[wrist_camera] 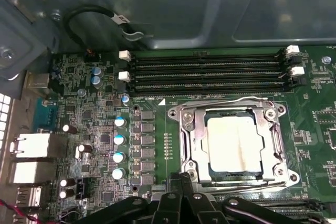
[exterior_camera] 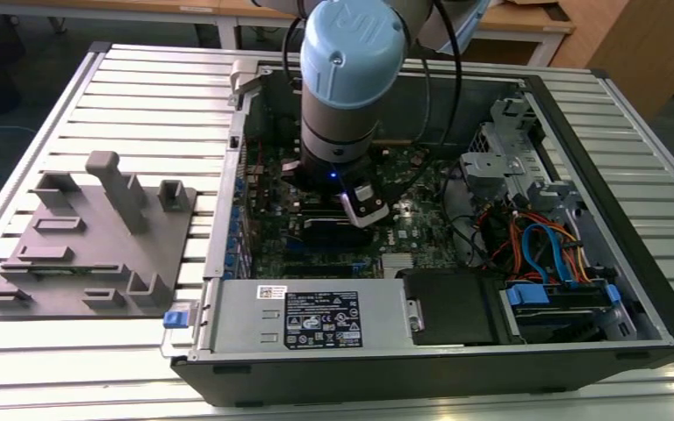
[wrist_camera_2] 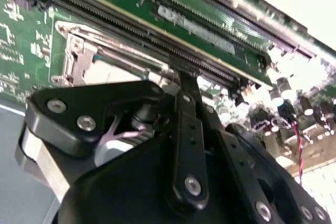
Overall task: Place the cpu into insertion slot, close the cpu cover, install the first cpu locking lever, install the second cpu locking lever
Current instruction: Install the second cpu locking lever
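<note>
The cpu [wrist_camera: 233, 142], a pale square chip, lies flat in the insertion slot [wrist_camera: 231, 171] on the green motherboard. Over it the cpu cover [wrist_camera: 197, 145], a silvery frame with a large window, lies folded down. A thin wire lever [wrist_camera: 210, 101] runs along the socket edge beside the memory slots. In the first wrist view my gripper [wrist_camera: 182, 178] stands shut, its black fingertips together at one corner of the socket frame. In the second wrist view the gripper [wrist_camera_2: 187, 80] tip sits against the frame's edge. In the exterior view the gripper [exterior_camera: 343, 197] is low inside the open computer case.
Long black memory slots [wrist_camera: 207, 72] run beside the socket, with capacitors [wrist_camera: 119, 148] and rear ports [wrist_camera: 31, 145] nearby. The case walls [exterior_camera: 618, 175], power supply [exterior_camera: 302, 320] and cables [exterior_camera: 536, 246] surround the board. A grey fixture [exterior_camera: 91, 237] lies at the exterior view's left.
</note>
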Robot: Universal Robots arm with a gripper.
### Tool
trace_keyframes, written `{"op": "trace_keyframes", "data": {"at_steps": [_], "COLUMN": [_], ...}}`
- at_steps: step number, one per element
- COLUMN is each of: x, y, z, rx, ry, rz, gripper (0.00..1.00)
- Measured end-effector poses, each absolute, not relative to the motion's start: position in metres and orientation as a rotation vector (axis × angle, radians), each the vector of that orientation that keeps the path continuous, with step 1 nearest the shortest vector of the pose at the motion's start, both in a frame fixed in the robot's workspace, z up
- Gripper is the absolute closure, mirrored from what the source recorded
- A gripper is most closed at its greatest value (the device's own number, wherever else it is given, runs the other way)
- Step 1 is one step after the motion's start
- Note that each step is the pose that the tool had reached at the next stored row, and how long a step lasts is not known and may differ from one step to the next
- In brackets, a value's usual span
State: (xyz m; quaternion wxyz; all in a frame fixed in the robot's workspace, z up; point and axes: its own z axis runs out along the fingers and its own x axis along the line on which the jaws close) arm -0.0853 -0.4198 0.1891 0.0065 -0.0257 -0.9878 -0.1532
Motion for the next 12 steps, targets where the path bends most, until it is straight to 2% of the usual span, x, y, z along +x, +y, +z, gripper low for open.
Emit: {"op": "trace_keyframes", "data": {"at_steps": [12], "x": [-0.086], "y": [-0.420], "z": [0.203], "rx": [-0.080], "ry": [-3.091], "rz": [-0.479], "gripper": [0.89]}}
